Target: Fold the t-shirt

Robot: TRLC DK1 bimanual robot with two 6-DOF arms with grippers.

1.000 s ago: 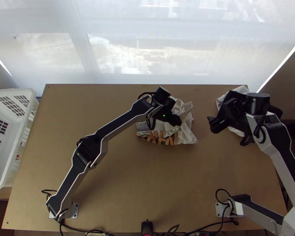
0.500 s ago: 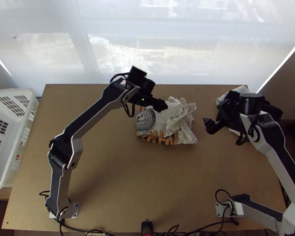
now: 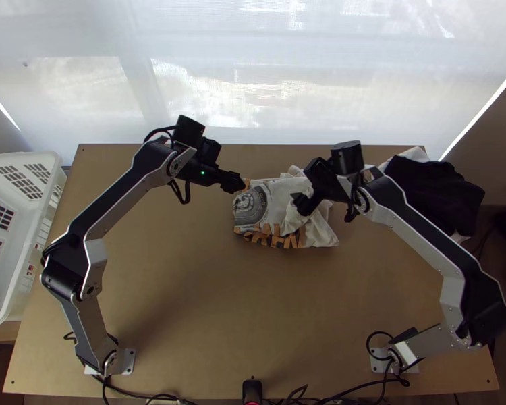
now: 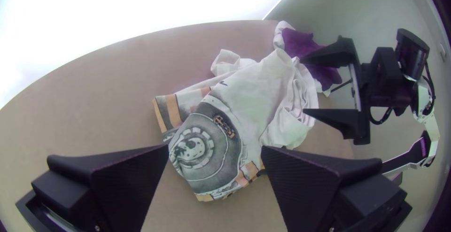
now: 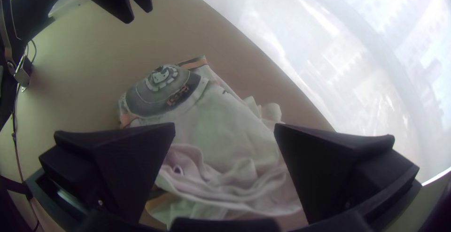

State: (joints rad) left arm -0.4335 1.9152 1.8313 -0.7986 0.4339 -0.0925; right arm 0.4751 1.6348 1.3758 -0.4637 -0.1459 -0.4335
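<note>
A white t-shirt with a grey round print and orange lettering lies bunched and partly folded over at the table's far middle. My left gripper is at the shirt's left far edge in the top view; the left wrist view shows the same gripper open, nothing between its fingers. Over the shirt's crumpled right part is my right gripper. Its fingers stand wide apart in the right wrist view, where the gripper has the rumpled white cloth beyond it, not gripped.
A white and dark purple cloth heap lies at the table's far right corner. The white basket stands beside the left edge. A small black device sits at the near edge, with cables along it.
My left gripper has drawn away from the shirt toward the left, uncovering its round print. My right gripper has come left from the cloth heap to above the shirt.
</note>
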